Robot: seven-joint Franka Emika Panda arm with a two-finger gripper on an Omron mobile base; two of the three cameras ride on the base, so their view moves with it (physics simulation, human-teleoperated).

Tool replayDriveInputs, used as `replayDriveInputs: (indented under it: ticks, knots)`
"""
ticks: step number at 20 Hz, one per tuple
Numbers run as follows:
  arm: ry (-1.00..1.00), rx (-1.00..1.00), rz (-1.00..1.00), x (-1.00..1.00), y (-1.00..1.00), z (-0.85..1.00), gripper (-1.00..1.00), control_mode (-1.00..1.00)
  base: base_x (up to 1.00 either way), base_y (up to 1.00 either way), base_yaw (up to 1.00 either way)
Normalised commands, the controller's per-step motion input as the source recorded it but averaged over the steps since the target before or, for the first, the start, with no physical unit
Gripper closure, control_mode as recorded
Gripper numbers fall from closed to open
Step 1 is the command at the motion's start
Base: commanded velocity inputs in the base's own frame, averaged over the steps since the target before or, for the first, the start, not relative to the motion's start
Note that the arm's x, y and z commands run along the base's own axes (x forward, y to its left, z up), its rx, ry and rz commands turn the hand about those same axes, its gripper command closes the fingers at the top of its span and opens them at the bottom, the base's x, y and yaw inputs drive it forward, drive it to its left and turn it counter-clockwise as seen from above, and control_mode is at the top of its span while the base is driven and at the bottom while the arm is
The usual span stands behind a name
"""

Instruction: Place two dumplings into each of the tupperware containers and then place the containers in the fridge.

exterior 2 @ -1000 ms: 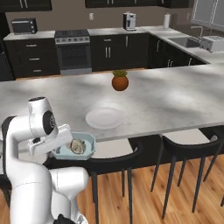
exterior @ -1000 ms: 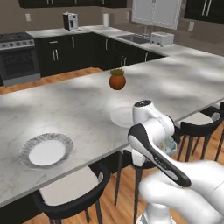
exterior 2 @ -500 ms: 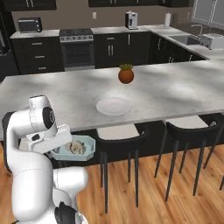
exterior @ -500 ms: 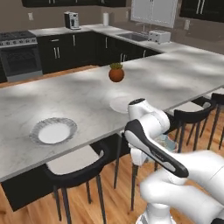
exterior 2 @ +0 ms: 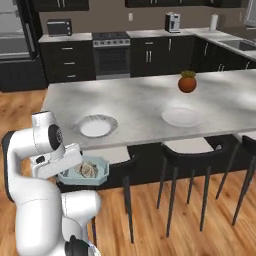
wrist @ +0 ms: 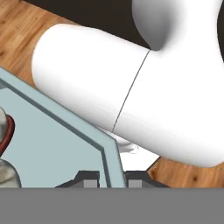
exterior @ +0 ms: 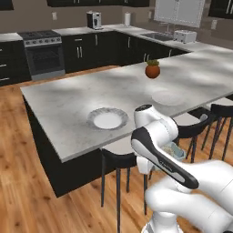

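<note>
The pincer (wrist: 108,177) is pinching the rim of a tub (exterior 2: 85,171). Its two tips sit close together, one on each side of the thin blue wall. The tub hangs low beside the robot's body, under the edge of the table (exterior 2: 145,107) and apart from it. It looks about level.

Inside the tub lie dumplings (exterior 2: 88,169). It looks like two, but I cannot be sure. In the hand view a bit of one shows at the left edge (wrist: 6,175).

The fridge (exterior 2: 14,42) stands far off at the back left of the room, well apart from the robot. So the tub has a long way to go, off to the left and ahead. I think the base must drive there first. The tub sticks out sideways from the pincer, so a fast turn could tip it.

Two plates, one (exterior 2: 95,125) and another (exterior 2: 182,116), sit on the table.
</note>
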Motion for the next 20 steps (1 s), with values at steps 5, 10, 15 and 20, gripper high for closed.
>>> replayDriveInputs:
  ticks: [5, 10, 15, 20]
  knots:
    - [0.00, 0.00, 0.00, 0.00, 0.00, 0.00, 1.00, 1.00, 0.00, 1.00, 0.05]
    - [0.00, 0.00, 0.00, 0.00, 0.00, 0.00, 1.00, 1.00, 0.05, 1.00, 0.02]
    - [0.00, 0.00, 0.00, 0.00, 0.00, 0.00, 1.00, 1.00, 0.16, 1.00, 0.02]
    - [0.00, 0.00, 0.00, 0.00, 0.00, 0.00, 1.00, 1.00, 0.37, 1.00, 0.00]
